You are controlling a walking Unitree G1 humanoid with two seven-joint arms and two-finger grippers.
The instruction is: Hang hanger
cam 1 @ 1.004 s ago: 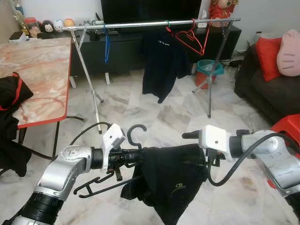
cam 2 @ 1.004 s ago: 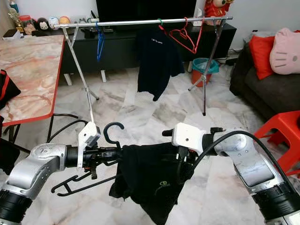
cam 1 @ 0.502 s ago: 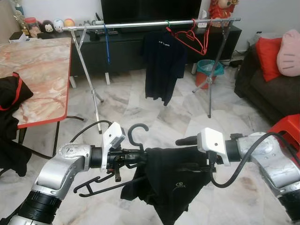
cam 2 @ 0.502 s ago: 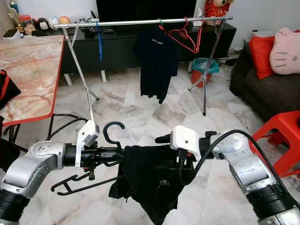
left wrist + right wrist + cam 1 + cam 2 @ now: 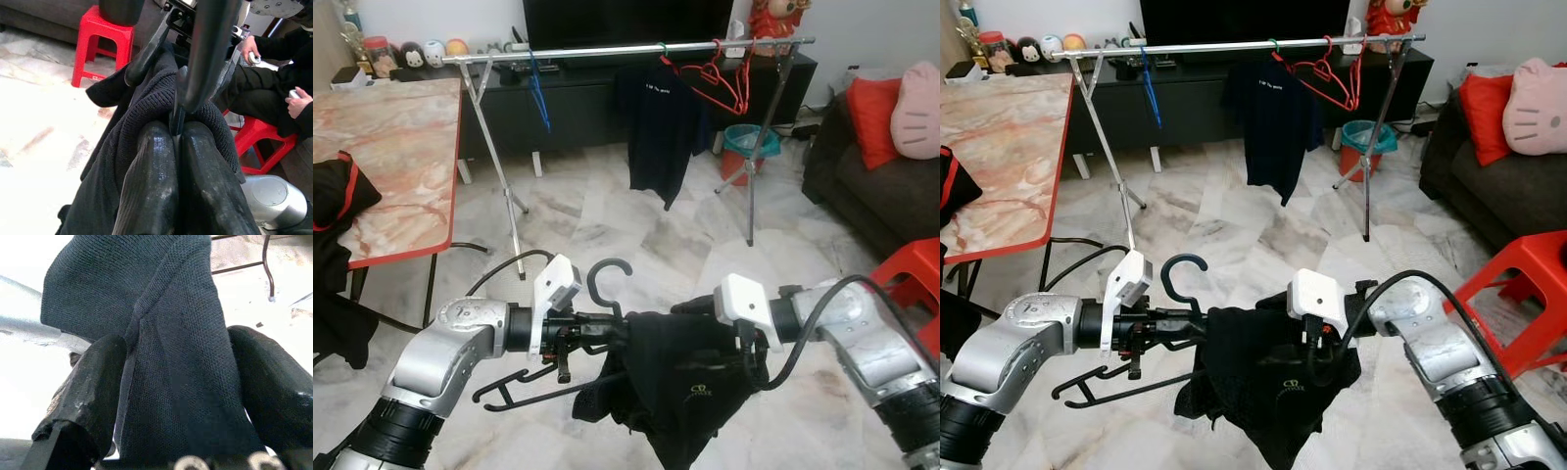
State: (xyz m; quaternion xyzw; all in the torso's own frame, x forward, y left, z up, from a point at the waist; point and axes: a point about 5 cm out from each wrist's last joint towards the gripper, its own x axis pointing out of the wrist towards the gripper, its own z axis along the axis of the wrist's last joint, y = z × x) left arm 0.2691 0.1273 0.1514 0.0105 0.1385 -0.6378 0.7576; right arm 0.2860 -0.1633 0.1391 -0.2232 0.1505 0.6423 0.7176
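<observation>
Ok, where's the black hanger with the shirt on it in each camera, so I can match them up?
Left eye view: the black hanger sits low centre, hook up, between both grippers.
Right eye view: same, low centre.
Left wrist view: its dark bar runs up from the shut fingers.
Right wrist view: hanger itself not discernible; the black shirt lies between the fingers.
Shared landmark: the black shirt.

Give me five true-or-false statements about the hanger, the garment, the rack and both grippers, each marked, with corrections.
1. The left gripper is shut on the black hanger. True.
2. The right gripper pinches the black garment. True.
3. The black hanger already hangs on the rack rail. False: it is held low, well short of the rack.
4. A dark shirt hangs on the rail. True.
5. The stool near the robot's right arm is blue. False: it is red.
</observation>
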